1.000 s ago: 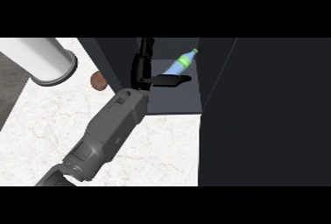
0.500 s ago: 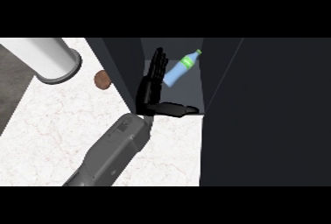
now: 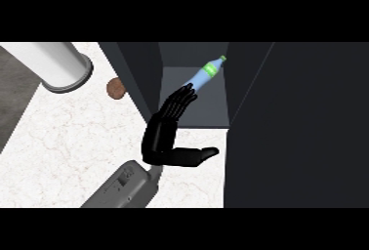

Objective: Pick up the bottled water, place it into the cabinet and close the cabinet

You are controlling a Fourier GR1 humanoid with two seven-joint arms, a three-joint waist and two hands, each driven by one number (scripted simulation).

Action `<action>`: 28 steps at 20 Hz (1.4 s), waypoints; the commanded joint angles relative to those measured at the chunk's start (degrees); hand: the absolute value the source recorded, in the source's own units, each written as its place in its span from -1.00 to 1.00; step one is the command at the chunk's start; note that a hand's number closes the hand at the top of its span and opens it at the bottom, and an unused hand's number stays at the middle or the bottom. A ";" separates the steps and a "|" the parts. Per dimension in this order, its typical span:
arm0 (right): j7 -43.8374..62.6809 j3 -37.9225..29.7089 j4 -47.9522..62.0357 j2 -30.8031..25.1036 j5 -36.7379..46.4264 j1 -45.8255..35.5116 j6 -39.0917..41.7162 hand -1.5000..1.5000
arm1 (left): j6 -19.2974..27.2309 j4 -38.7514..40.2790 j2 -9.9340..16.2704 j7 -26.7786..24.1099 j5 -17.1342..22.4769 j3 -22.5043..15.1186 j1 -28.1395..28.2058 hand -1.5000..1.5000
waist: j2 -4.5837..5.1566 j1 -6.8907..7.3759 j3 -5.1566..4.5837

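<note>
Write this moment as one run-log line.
bottle: inside cabinet, tilted | left hand: open, fingertips near bottle | cabinet: open | right hand: unseen

A white, marble-like countertop [image 3: 65,141] with faint veins looks smooth. The dark grey cabinet [image 3: 302,122] has flat matt panels. A translucent blue plastic water bottle [image 3: 204,75] looks glossy. A black hand [image 3: 164,139] looks matt.

No readable text anywhere, not even on the bottled water's [image 3: 206,74] green label.
</note>
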 commanded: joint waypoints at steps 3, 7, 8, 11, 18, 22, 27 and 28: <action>1.60 1.03 -9.21 -6.98 4.79 3.29 5.45 1.00 | -1.91 -12.19 6.90 3.13 0.54 -2.24 10.06 1.00 | -0.13 0.00 -0.07; 0.92 2.73 -9.31 -10.38 6.50 4.14 8.80 1.00 | -2.10 -17.91 11.45 1.80 0.45 -0.86 16.42 1.00 | 0.00 -0.18 -0.07; 1.78 3.74 -8.92 -10.09 7.26 2.18 8.40 1.00 | 0.30 -21.33 11.44 4.66 -0.44 -1.57 15.64 1.00 | 0.09 -0.01 -0.03; -1.32 5.52 -10.36 -12.89 9.40 2.79 11.67 1.00 | -2.08 -22.50 14.03 0.75 0.83 0.05 22.04 -1.00 | -0.14 -0.28 -0.10; -1.63 13.49 -12.42 -15.26 15.68 3.30 12.70 1.00 | -3.40 -30.66 19.40 2.62 5.51 5.41 28.19 -1.00 | -0.54 -0.88 -0.20; 1.61 19.10 -12.35 -17.85 16.29 -0.23 14.52 1.00 | -7.63 -33.04 22.09 0.23 8.74 7.68 34.49 -1.00 | -0.54 0.51 -0.40; 6.03 22.50 -12.66 -19.11 17.84 -6.64 13.96 1.00 | -9.61 -35.09 25.35 1.78 11.57 10.87 36.50 -1.00 | -0.30 1.53 -0.67; 6.04 23.62 -11.94 -19.00 18.17 -5.75 13.19 1.00 | -10.53 -35.85 26.53 0.53 11.53 11.51 39.08 -1.00 | -0.97 1.70 -0.78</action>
